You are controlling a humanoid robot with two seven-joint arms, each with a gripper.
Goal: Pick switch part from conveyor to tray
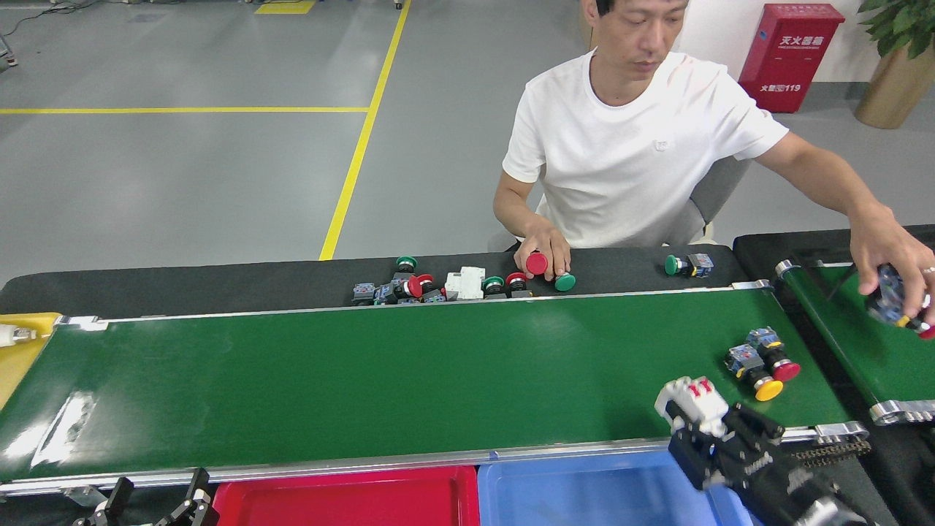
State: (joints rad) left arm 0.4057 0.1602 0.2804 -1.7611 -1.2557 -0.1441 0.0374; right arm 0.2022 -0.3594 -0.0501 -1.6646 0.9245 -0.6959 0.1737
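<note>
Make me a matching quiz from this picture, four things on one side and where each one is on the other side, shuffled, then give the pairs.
Things:
1. white switch part
2. yellow-capped button
3. blue tray
4. green-capped button

Places:
A. black surface beyond the conveyor
B. lying on the belt
C. held in the right gripper
D. below the conveyor's near rail

Pairs: 1-C, 2-B, 3-D, 4-A

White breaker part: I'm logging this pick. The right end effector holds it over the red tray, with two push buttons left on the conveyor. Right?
Not quite. The head view shows the right end effector holding the white breaker part by the blue tray, not the red one. Two push buttons do remain on the conveyor.
</note>
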